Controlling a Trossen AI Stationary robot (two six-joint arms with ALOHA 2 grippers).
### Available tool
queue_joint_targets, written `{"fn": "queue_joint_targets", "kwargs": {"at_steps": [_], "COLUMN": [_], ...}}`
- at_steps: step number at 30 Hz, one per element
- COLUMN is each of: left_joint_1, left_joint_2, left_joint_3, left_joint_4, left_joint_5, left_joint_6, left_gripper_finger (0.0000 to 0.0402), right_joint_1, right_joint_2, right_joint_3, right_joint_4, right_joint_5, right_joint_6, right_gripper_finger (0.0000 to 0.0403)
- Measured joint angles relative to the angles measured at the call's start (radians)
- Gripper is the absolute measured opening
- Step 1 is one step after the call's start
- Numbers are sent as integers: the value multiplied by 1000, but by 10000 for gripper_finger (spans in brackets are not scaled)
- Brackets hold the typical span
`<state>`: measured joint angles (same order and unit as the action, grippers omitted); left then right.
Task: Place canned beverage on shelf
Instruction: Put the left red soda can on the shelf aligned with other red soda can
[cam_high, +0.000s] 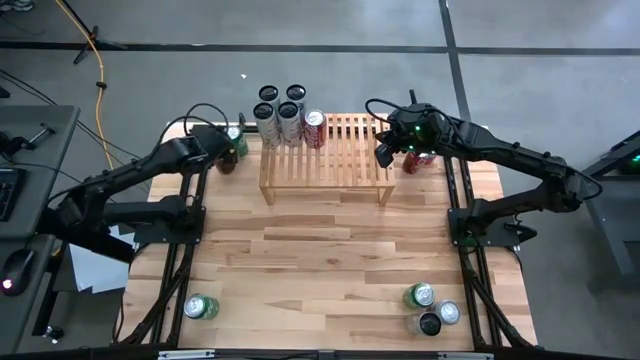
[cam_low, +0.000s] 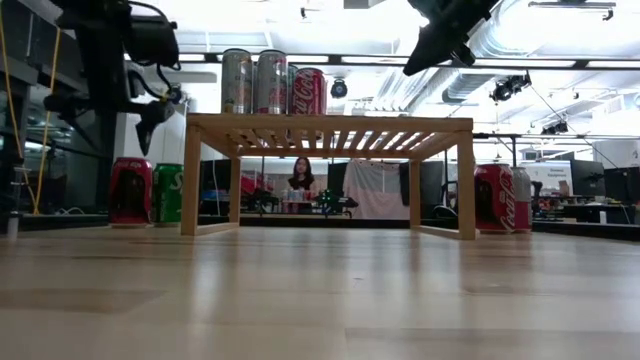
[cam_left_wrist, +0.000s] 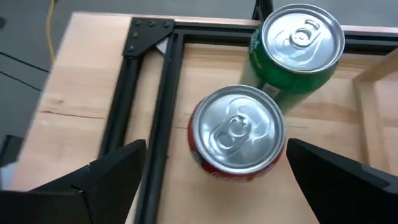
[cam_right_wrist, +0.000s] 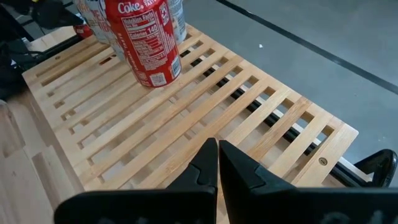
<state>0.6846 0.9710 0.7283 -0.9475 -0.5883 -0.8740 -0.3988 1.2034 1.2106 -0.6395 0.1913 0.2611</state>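
Near the front edge of the table (cam_high: 330, 250), a green can (cam_high: 201, 307) is seen standing by the left corner, and three more cans (cam_high: 432, 308) are grouped by the right corner. Farther back, the shelf (cam_high: 330, 160) is set along the far edge, its slatted top carrying a red Coke can (cam_right_wrist: 144, 40) and four pale cans (cam_high: 278, 123) at its left end. Off the shelf's left end, the left gripper (cam_left_wrist: 214, 171) is held above a red can (cam_left_wrist: 236, 130), fingers wide apart on either side of it, nothing clamped; a green Sprite can (cam_left_wrist: 297, 46) is stood just beside. At the shelf's right end, the right gripper (cam_right_wrist: 217, 163) is held over the slats, fingers pressed together, empty. Another red can (cam_low: 495, 200) is stood on the table beside the right leg.
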Motion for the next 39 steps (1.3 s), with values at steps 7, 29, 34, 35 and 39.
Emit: {"fn": "queue_joint_targets", "kwargs": {"at_steps": [7, 29, 34, 35, 39], "left_joint_1": [67, 94, 94, 94, 93], "left_joint_2": [10, 101, 34, 12, -88], "left_joint_3": [-60, -109, -109, -109, -101], "left_joint_4": [123, 215, 179, 172, 112], "left_joint_5": [63, 124, 166, 172, 216], "left_joint_6": [19, 39, 55, 65, 111], "left_gripper_finger": [378, 268, 268, 268, 268], "right_joint_1": [0, 0, 0, 0, 0], "right_joint_2": [0, 0, 0, 0, 0], "right_joint_3": [0, 0, 0, 0, 0], "right_joint_4": [0, 0, 0, 0, 0], "right_joint_5": [0, 0, 0, 0, -8], "right_joint_6": [0, 0, 0, 0, 0], "right_gripper_finger": [0, 0, 0, 0, 0]}}
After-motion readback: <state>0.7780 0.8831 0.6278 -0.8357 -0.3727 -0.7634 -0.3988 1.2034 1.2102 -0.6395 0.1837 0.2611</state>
